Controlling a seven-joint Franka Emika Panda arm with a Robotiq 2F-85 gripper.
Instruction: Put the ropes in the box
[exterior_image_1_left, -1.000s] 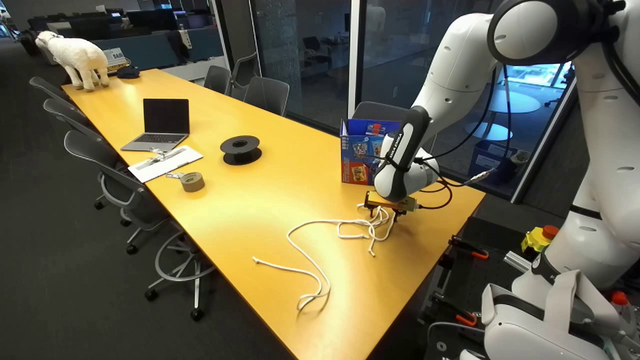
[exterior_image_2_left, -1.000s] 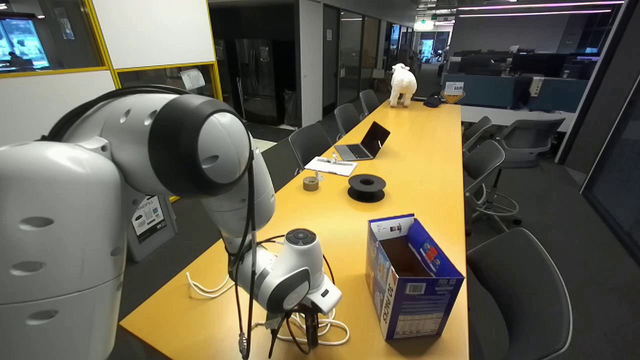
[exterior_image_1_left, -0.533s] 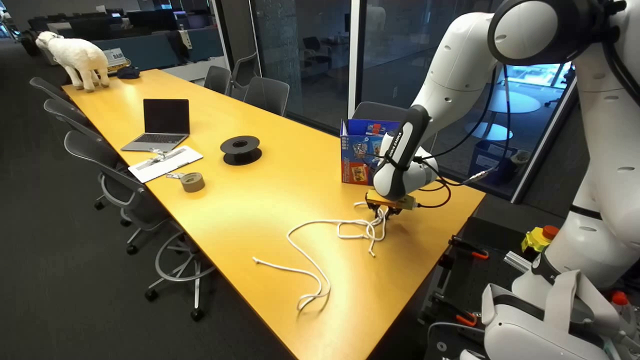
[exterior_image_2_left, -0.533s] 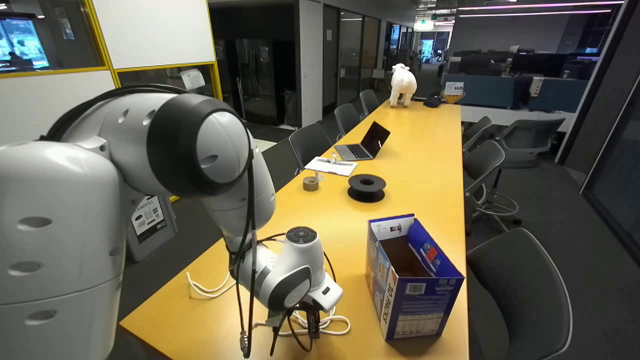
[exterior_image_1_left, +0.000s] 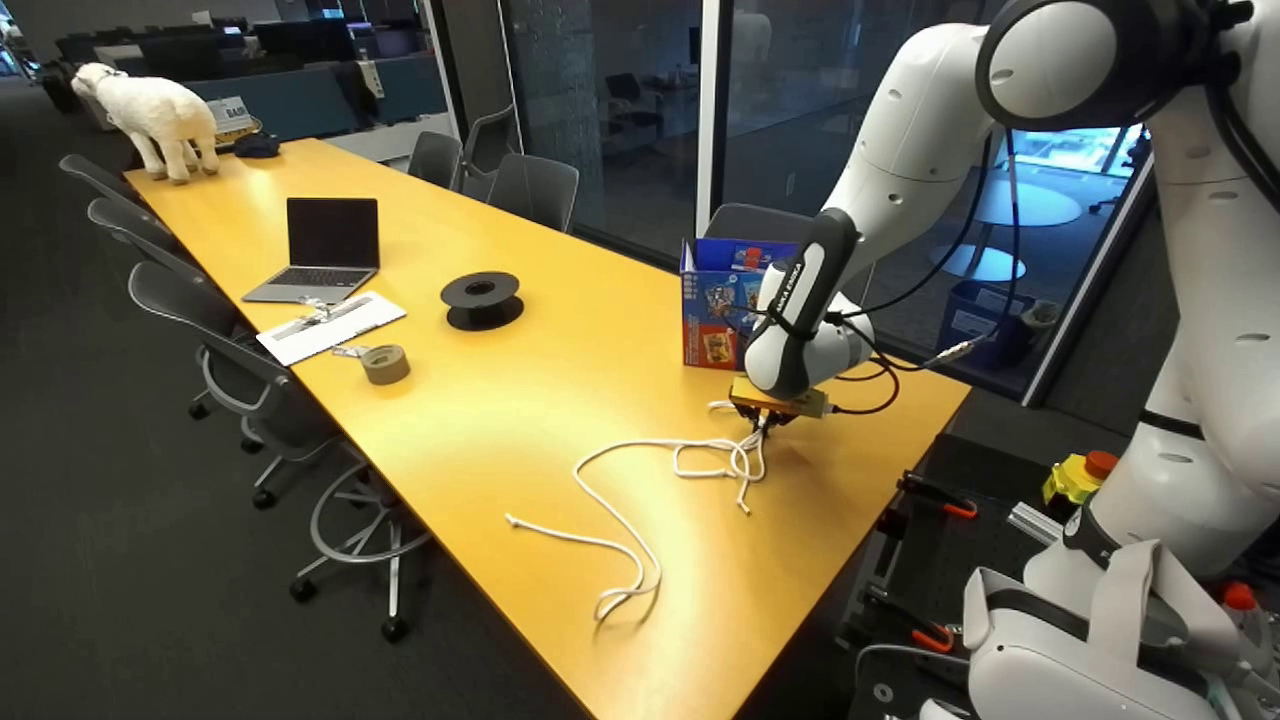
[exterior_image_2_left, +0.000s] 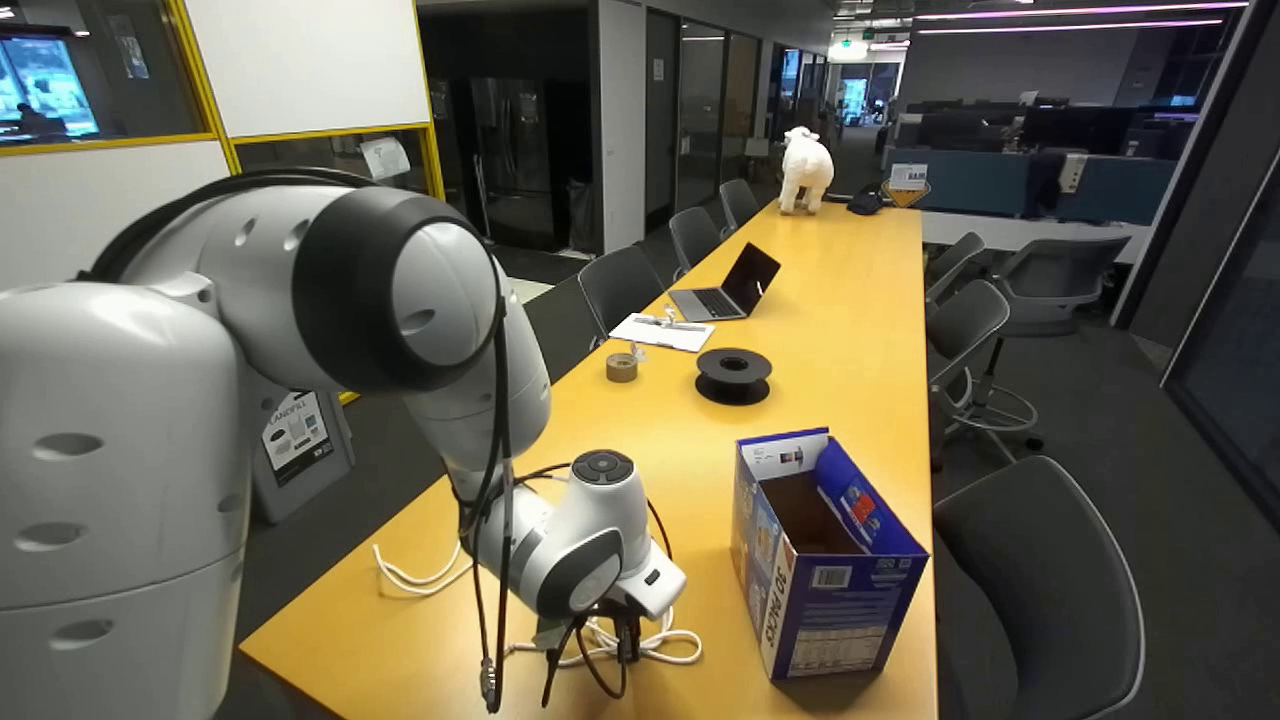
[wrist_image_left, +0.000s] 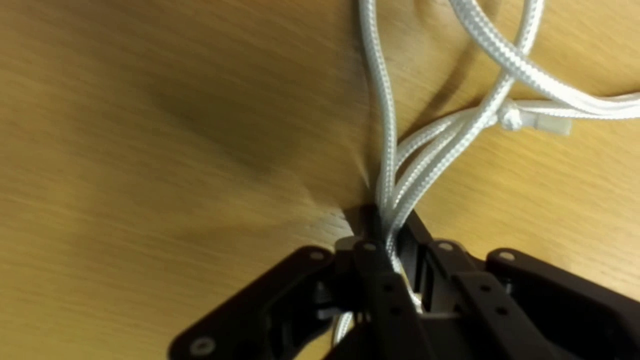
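White ropes (exterior_image_1_left: 680, 441) lie loosely curled across the near end of the yellow table, with a tangle under my arm and a long tail trailing off. My gripper (wrist_image_left: 392, 227) points down at that tangle, low over the wood. In the wrist view several strands of the ropes (wrist_image_left: 384, 100) are pinched together between its fingertips, and the jaws are shut on them. A knotted end rests on the wood just ahead. The blue box (exterior_image_2_left: 840, 600) stands upright with its top open, a short way from the gripper. In an exterior view the arm partly hides the box (exterior_image_1_left: 708, 310).
A black spool (exterior_image_1_left: 480, 305), a tape roll (exterior_image_1_left: 386, 364), a white clipboard (exterior_image_1_left: 330, 328) and a grey laptop (exterior_image_1_left: 333, 250) sit farther along the table. Cables hang from the wrist. Chairs line both long sides, and a toy sheep (exterior_image_2_left: 806, 168) stands at the far end.
The jaws have come together around the ropes, gathering the spread strands into a narrow bundle. The gripper itself has barely shifted. The box has stayed put.
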